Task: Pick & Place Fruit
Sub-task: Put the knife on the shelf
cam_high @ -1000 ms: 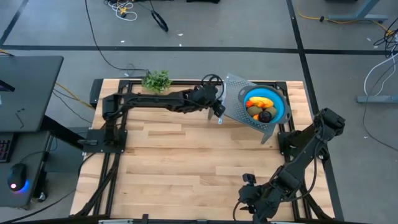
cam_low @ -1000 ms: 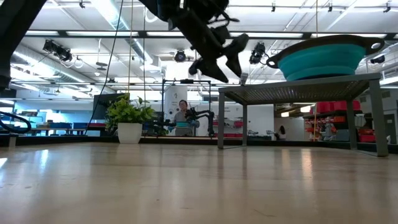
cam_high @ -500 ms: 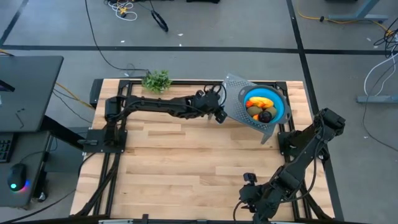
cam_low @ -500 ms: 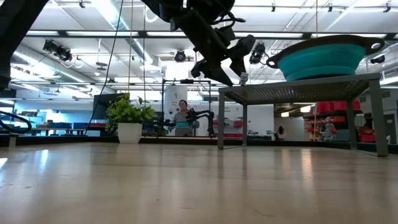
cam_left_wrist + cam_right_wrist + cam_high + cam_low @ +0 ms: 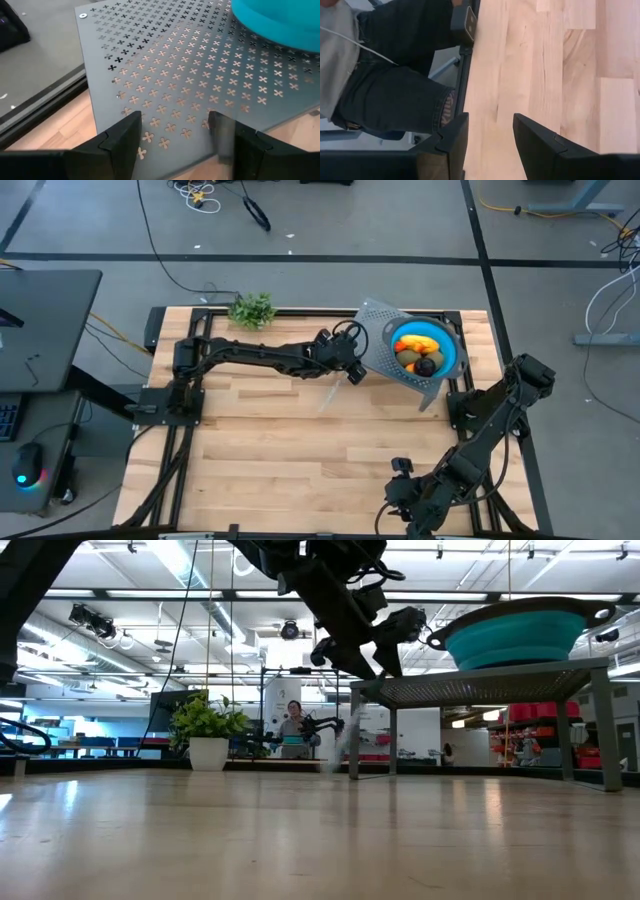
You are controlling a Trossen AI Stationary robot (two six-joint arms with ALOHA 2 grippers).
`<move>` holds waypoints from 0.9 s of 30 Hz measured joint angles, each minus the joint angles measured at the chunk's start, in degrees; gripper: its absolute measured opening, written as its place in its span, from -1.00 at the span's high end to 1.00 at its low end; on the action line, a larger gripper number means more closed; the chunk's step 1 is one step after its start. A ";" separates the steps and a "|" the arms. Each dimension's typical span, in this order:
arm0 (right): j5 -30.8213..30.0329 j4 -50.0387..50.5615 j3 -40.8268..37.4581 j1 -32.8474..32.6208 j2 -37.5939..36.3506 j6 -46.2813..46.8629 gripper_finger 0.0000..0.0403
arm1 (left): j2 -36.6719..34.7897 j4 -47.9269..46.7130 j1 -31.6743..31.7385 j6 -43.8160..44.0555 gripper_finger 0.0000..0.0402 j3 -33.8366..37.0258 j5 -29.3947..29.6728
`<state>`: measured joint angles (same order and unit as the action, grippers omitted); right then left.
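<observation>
Your left gripper is spread, empty, at the perforated stand's edge. The fruit sits just beyond in one blue bowl; piece count and axis unclear. Right gripper spread, near you.

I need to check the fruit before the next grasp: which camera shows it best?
The high view: it looks straight down into the blue bowl and shows the fruit piled inside. The low view shows only the bowl's outer wall on the perforated stand; the left wrist view catches just the bowl's edge; the right wrist view shows neither.
</observation>
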<state>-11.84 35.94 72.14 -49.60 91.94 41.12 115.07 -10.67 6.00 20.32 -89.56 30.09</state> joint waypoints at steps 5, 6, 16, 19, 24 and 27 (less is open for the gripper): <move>0.02 -0.17 0.00 0.00 0.00 0.05 0.18 | -0.12 -1.23 0.02 -0.08 -0.11 0.00 0.13; 0.02 -0.12 0.00 0.00 0.00 0.29 0.18 | -0.18 -2.02 0.02 -0.57 -0.08 0.00 0.23; 0.10 0.33 0.00 -0.34 0.00 0.44 0.18 | -10.85 -12.59 -2.45 -6.21 0.08 0.20 0.95; 0.07 0.34 0.00 -0.42 0.00 0.11 0.18 | -15.78 -12.84 -4.14 -7.37 0.06 0.07 -0.21; -0.05 0.04 0.00 -0.75 0.00 1.00 0.18 | -23.00 -21.69 -9.38 -7.49 0.03 0.08 -0.86; -0.08 0.07 0.00 -1.28 0.00 1.36 0.18 | -23.88 -31.82 -13.74 -0.53 0.05 0.11 0.81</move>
<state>-11.92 36.00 72.14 -50.88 91.94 42.49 91.19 -42.49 -7.75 19.79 -89.45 30.90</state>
